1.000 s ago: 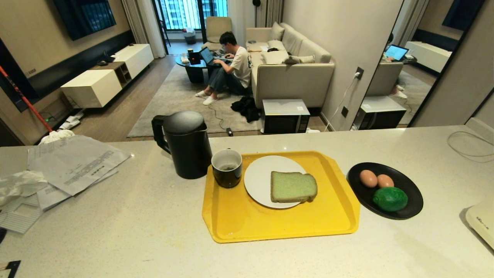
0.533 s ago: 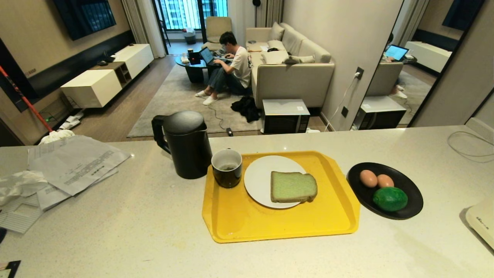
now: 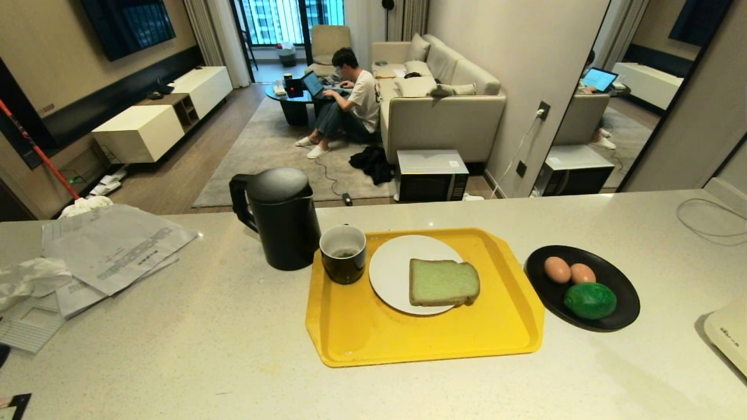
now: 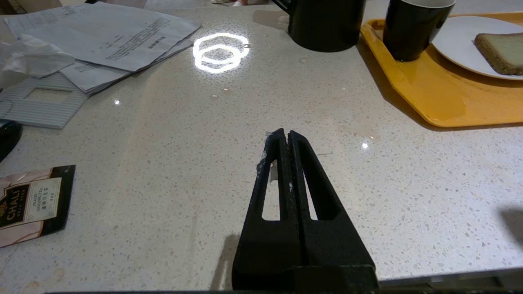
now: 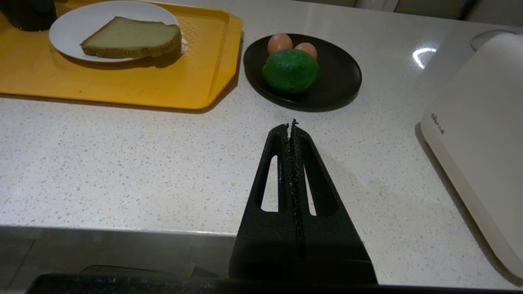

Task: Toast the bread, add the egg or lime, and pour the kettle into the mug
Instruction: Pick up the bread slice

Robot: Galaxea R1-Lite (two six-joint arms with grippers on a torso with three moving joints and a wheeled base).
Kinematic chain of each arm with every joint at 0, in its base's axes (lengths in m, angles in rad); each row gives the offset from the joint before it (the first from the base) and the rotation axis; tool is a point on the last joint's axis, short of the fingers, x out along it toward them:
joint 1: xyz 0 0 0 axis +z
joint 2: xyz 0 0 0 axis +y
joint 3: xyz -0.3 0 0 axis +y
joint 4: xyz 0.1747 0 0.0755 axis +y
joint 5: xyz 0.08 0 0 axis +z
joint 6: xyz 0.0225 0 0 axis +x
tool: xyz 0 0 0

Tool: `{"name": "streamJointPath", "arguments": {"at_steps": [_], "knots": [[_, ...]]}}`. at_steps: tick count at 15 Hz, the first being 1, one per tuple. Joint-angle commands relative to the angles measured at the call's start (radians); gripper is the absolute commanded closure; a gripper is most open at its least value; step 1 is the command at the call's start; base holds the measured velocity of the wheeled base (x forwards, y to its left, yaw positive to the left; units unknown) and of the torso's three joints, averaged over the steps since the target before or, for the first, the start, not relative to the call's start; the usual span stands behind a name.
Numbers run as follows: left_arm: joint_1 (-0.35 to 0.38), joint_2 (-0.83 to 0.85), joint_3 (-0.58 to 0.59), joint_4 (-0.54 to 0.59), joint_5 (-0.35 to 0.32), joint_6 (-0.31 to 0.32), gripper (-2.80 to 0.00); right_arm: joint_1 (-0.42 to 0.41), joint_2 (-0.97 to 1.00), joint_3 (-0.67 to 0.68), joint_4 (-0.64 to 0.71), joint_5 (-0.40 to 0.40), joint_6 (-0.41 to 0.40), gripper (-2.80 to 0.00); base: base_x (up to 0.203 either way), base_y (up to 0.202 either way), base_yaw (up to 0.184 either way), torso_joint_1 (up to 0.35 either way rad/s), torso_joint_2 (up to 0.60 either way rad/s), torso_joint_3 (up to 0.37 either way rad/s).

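A yellow tray lies on the speckled tabletop, carrying a white plate. Just right of the tray sits a black dish. Well to the tray's left, loose printed papers overlap a crumpled bag, and a tea sachet lies nearer the tabletop's edge. A white appliance stands right of the black dish. Beyond the tabletop, a person sits on the floor at a laptop beside a beige sofa.

Changes: none visible. Matte black kettle, yellow plastic tray and round black dish sit as before.
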Motion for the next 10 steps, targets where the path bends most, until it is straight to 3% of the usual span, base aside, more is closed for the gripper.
{"name": "streamJointPath", "arguments": {"at_steps": [1, 3, 10], "knots": [[0.000, 0.000, 0.000, -0.001, 0.000, 0.000, 0.00, 0.000, 0.000, -0.034, 0.014, 0.004, -0.008, 0.00, 0.000, 0.000, 0.000, 0.000, 0.00, 0.000], [0.000, 0.000, 0.000, 0.000, 0.000, 0.000, 0.00, 0.000, 0.000, -0.083, 0.085, -0.004, -0.009, 0.00, 0.000, 0.000, 0.000, 0.000, 0.00, 0.000], [0.000, 0.000, 0.000, -0.001, 0.000, 0.000, 0.00, 0.000, 0.059, -0.227, 0.097, 0.046, -0.029, 0.00, 0.000, 0.000, 0.000, 0.000, 0.00, 0.000]]}}
